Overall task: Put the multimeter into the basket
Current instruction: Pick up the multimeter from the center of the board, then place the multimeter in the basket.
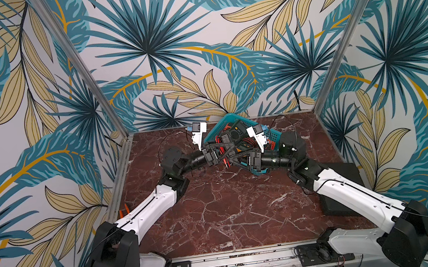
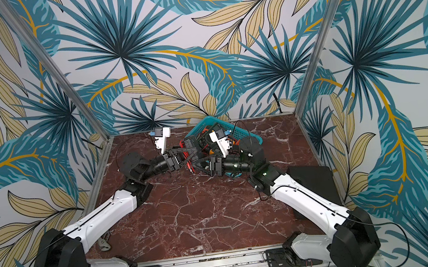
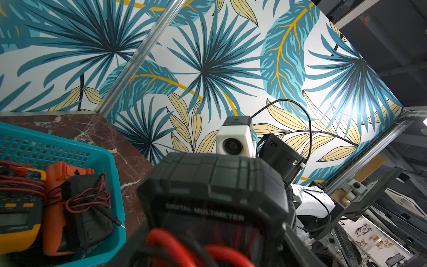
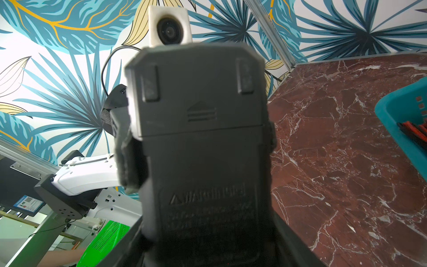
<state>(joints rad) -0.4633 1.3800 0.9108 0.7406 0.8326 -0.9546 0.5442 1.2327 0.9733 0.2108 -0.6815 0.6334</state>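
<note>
A black multimeter (image 3: 215,185) with red leads (image 3: 166,242) wound round it hangs between both arms, just off the teal basket's (image 1: 228,116) front-left side. My left gripper (image 1: 228,152) faces its front, where "DIGITAL MULTIMETER" is printed, and is shut on its sides. In the right wrist view one left finger pad (image 4: 129,150) presses against the case. My right gripper (image 1: 234,161) comes from the opposite side and is shut on the multimeter (image 4: 201,138), whose back faces its camera. In both top views the crossed fingers hide most of the meter.
The basket (image 3: 69,141) holds a yellow meter (image 3: 18,208), an orange-and-black clamp meter (image 3: 69,208) with tangled leads, and a dark green meter (image 1: 237,129). A black pad (image 1: 340,187) lies under the right arm. Orange-handled pliers (image 1: 123,210) lie at the left edge.
</note>
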